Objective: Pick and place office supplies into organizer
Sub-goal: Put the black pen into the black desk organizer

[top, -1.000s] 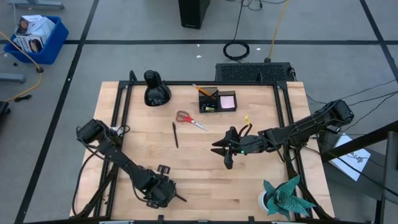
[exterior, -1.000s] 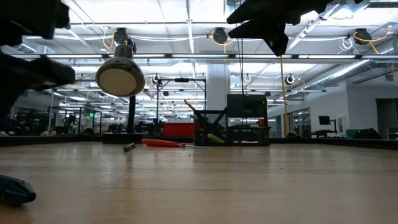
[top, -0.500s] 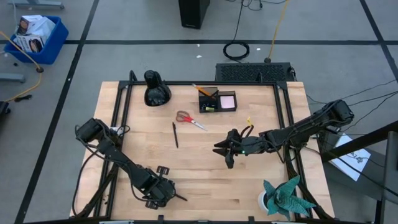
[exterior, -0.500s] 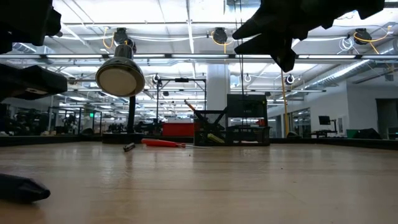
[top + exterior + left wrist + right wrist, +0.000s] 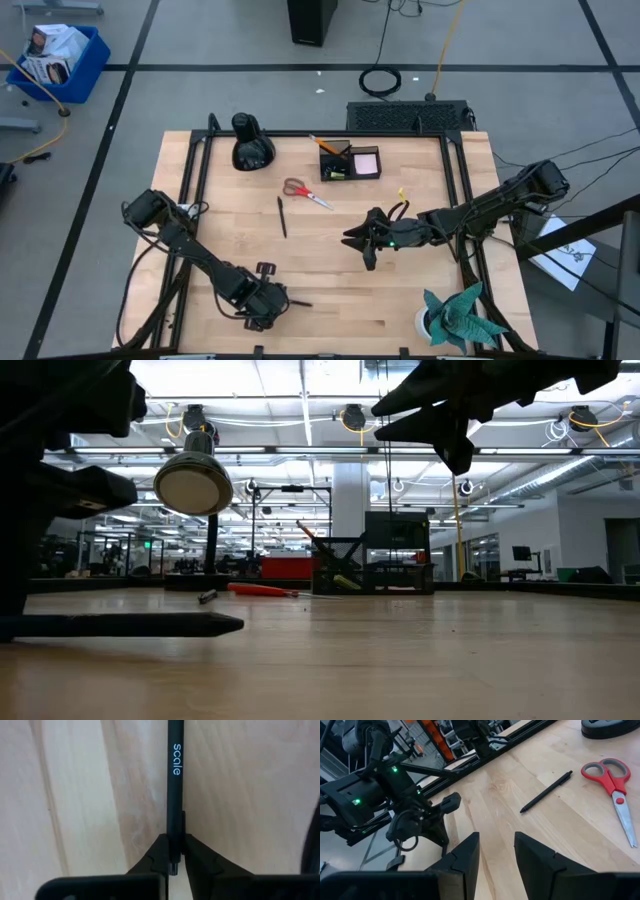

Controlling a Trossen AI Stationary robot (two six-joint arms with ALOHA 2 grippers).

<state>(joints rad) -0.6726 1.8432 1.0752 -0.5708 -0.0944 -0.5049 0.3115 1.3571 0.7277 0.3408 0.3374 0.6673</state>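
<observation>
High view shows the left tool (image 5: 268, 300) near the desk's (image 5: 420, 300) front edge, pinching a black pen (image 5: 296, 303); half a second ago that pen did not stick out so far. Beyond it lie another pen (image 5: 282, 216), scissors (image 5: 306, 192) and the organizer (image 5: 349, 162). The right tool (image 5: 358, 240) hovers mid-desk, fingers apart.

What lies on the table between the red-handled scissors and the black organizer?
Nothing: in the high view, bare wood separates the scissors from the organizer.
</observation>
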